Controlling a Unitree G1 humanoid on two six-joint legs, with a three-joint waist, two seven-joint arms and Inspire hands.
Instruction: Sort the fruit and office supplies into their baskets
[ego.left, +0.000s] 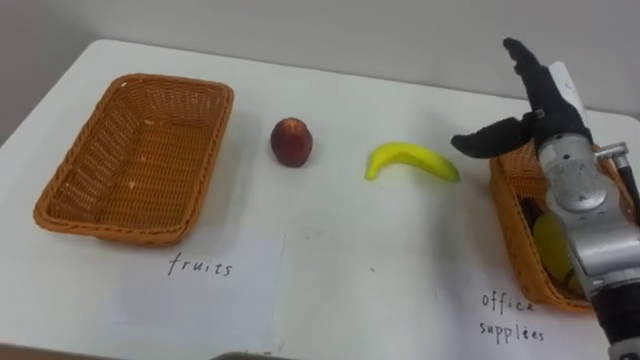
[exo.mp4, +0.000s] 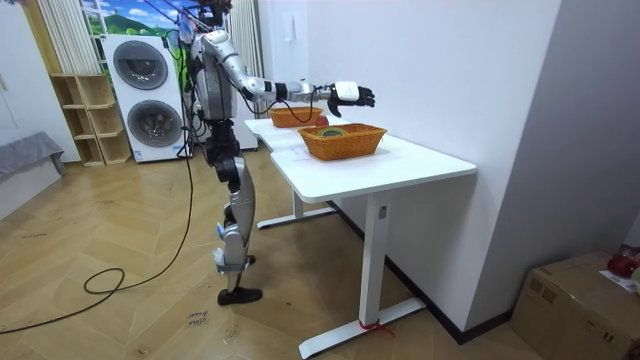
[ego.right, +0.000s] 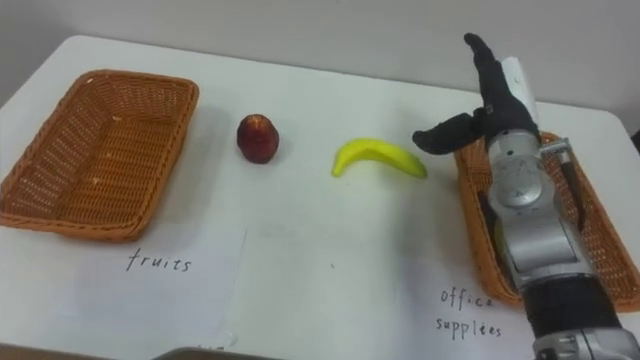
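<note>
Banana (ego.left: 410, 160) and peach (ego.left: 291, 141) lie on surface (ego.left: 330, 250) between baskets; right hand (ego.left: 545, 115) spread, empty, over office basket (ego.left: 505, 200) rim. Advice: lower onto banana's middle, close fingers across its curve, then carry to fruits basket (ego.left: 170, 82).

I've got the two head eyes looking down, close over the white table (ego.left: 330, 250), facing its far edge and the wall; both share the same stretch, from the left basket (ego.left: 130, 160) to the right basket (ego.left: 508, 215), the right eye's picture sitting a touch sideways; my room camera stands well back, off the robot's right side, seeing the whole robot side-on and that same tabletop.
</note>
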